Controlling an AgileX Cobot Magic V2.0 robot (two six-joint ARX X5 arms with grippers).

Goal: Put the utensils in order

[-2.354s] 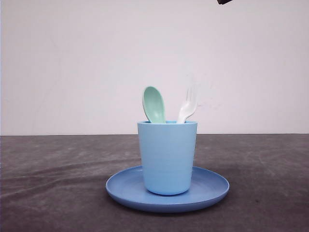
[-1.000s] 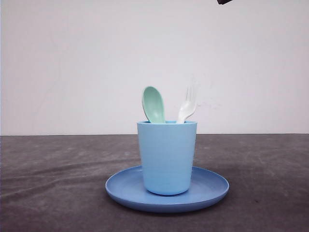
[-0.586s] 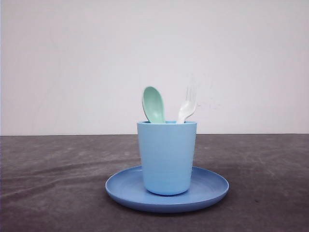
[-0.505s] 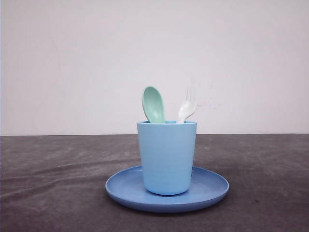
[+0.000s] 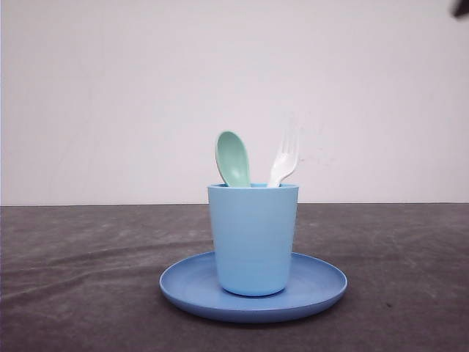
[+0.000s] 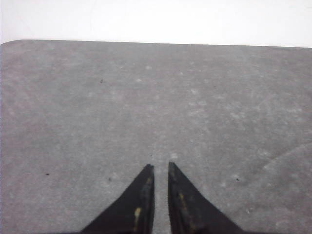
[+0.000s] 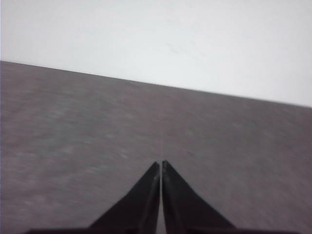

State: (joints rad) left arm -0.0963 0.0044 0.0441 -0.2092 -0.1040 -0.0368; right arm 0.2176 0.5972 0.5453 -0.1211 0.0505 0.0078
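A mint-green spoon and a white fork stand upright side by side in a light blue cup, spoon on the left, fork on the right, heads up above the rim. The cup rests in the middle of a round blue plate. My left gripper hangs over bare grey table, its fingers nearly together with nothing between them. My right gripper is shut and empty above bare table, the picture slightly blurred. Neither gripper is near the cup.
The dark grey table stretches wide on both sides of the plate, and a plain white wall stands behind it. A dark blurred piece shows in the top right corner of the front view.
The dark piece at the top of the front view left the frame, and one now shows farther right in the corner. Cup, plate, spoon and fork have stayed put.
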